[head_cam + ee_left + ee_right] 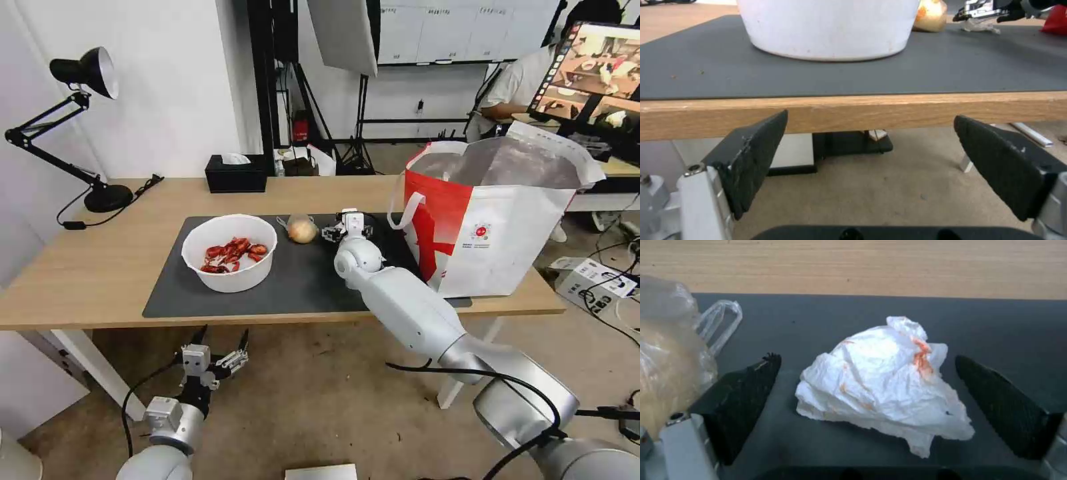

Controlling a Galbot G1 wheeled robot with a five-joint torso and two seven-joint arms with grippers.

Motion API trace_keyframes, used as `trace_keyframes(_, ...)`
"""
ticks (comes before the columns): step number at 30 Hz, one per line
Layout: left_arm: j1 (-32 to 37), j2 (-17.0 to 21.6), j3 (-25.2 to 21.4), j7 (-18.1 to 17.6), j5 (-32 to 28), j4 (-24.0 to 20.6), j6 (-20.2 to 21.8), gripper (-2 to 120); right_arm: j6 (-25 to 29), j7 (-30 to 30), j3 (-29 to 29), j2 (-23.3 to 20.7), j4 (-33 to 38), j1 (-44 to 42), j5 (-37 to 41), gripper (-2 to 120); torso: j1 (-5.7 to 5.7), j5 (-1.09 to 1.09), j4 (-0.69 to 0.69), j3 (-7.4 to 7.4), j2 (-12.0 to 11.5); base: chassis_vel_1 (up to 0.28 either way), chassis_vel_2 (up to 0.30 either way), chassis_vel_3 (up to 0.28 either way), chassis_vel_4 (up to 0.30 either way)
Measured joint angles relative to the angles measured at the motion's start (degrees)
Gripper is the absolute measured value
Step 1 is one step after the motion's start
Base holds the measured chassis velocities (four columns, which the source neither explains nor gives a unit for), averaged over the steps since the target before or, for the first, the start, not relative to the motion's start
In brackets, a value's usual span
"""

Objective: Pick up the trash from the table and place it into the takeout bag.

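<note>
On the table (pixel 87 267), the dark mat (pixel 293 280) carries the trash. A white bowl (pixel 230 252) of red crayfish shells stands at its left. A knotted clear bag (pixel 302 230) with a yellowish lump lies mid-back. My right gripper (pixel 347 228) hangs low over the mat beside that bag. In the right wrist view it is open (pixel 868 360), with a crumpled, orange-stained white tissue (pixel 880 383) between its fingers (pixel 742 396), untouched. The red-and-white takeout bag (pixel 493 220) stands open at the right. My left gripper (pixel 223 337) is open below the table's front edge (pixel 853 113).
A black tissue box (pixel 235 173) and a black desk lamp (pixel 87 133) stand at the table's back and left. The left wrist view shows the bowl (pixel 826 26), the knotted bag (pixel 931 15) and the tissue (pixel 980 26) beyond the table edge. Cables and boxes lie on the floor at the right.
</note>
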Motion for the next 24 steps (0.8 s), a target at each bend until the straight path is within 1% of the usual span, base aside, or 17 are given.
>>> trace_keyframes(13,-0.5,0.1,0.6,0.0,-0.1,0.2,0.0,100,-0.3,0.1,0.5,0.4,-0.9,0.1,0.1,100,0.00,0.00,0.00,0.00,0.0,0.000,0.000,0.000,0.000)
trace_keyframes(14,-0.6,0.1,0.7,0.0,-0.2,0.2,0.0,100,-0.3,0.1,0.6,0.5,-0.9,0.0,0.1,98,0.00,0.00,0.00,0.00,0.0,0.000,0.000,0.000,0.000)
trace_keyframes(15,-0.7,0.1,0.7,0.0,-0.3,0.2,0.0,100,-0.2,0.1,0.7,0.6,-0.9,-0.1,0.1,92,0.00,0.00,0.00,0.00,0.0,0.000,0.000,0.000,0.000)
trace_keyframes(16,-0.7,0.1,0.7,0.0,-0.3,0.2,0.0,100,-0.2,0.1,0.7,0.6,-0.9,-0.1,0.1,92,0.00,0.00,0.00,0.00,0.0,0.000,0.000,0.000,0.000)
trace_keyframes(19,-0.5,0.1,0.8,0.0,-0.4,0.2,0.1,100,0.0,0.1,0.9,0.6,-0.9,-0.3,0.1,75,0.00,0.00,0.00,0.00,0.0,0.000,0.000,0.000,0.000)
trace_keyframes(20,-0.4,0.1,0.8,0.0,-0.4,0.2,0.1,100,0.1,0.1,0.9,0.5,-0.8,-0.3,0.1,72,0.00,0.00,0.01,0.00,0.0,0.000,0.000,0.000,0.000)
trace_keyframes(21,-0.4,0.1,0.8,0.0,-0.4,0.2,0.1,100,0.1,0.1,0.9,0.5,-0.8,-0.3,0.1,72,0.00,0.00,0.01,0.00,0.0,0.000,0.000,0.000,0.000)
trace_keyframes(22,-0.3,0.1,0.8,0.0,-0.4,0.2,0.1,100,0.1,0.1,0.9,0.4,-0.7,-0.3,0.1,67,0.00,0.00,0.01,0.00,0.0,0.000,0.000,0.000,0.000)
trace_keyframes(23,-0.3,0.1,0.8,0.0,-0.4,0.1,0.1,100,0.1,0.1,0.9,0.4,-0.6,-0.4,0.1,65,0.00,0.00,0.01,0.00,0.0,0.000,0.000,0.000,0.000)
trace_keyframes(24,-0.3,0.1,0.8,0.0,-0.4,0.1,0.1,100,0.2,0.1,0.9,0.2,-0.4,-0.4,0.1,57,0.00,0.00,0.00,0.00,0.0,0.000,0.000,0.000,0.000)
